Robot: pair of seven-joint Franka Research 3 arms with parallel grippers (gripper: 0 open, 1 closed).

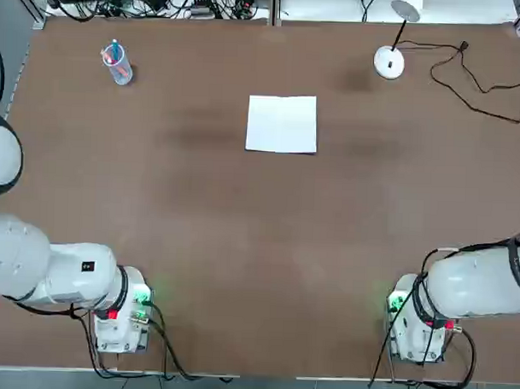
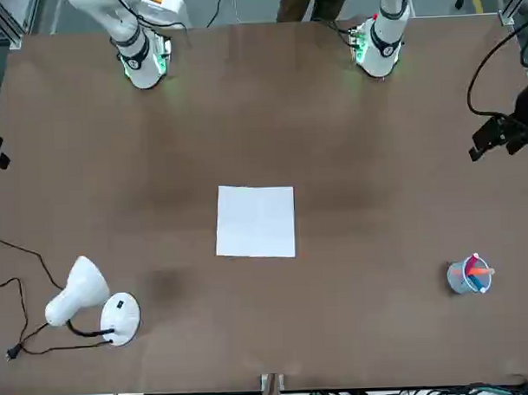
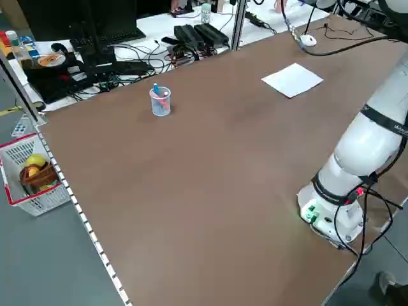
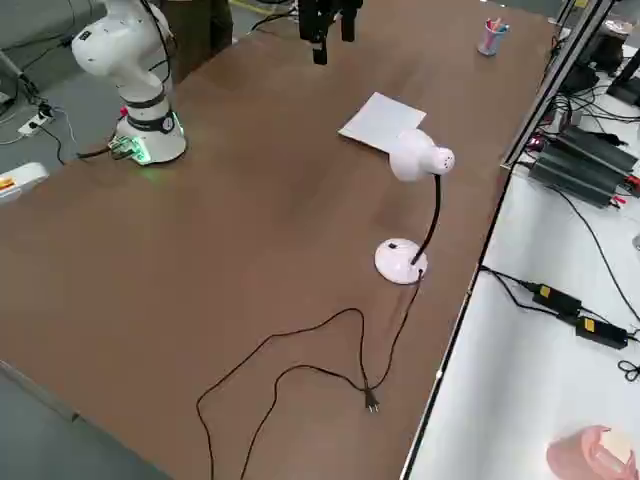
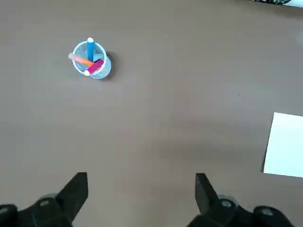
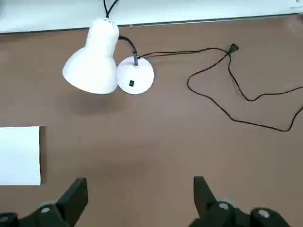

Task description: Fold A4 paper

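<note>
Brown desk carries the A4 paper, flat, beyond and between left tool and right tool, both spread.

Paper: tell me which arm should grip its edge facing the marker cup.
Left, likely. The left gripper, open, is left of the paper, toward the marker cup; the right gripper, also open, is toward the lamp and would probably have to reach across.

Wrist views crop the paper
</note>
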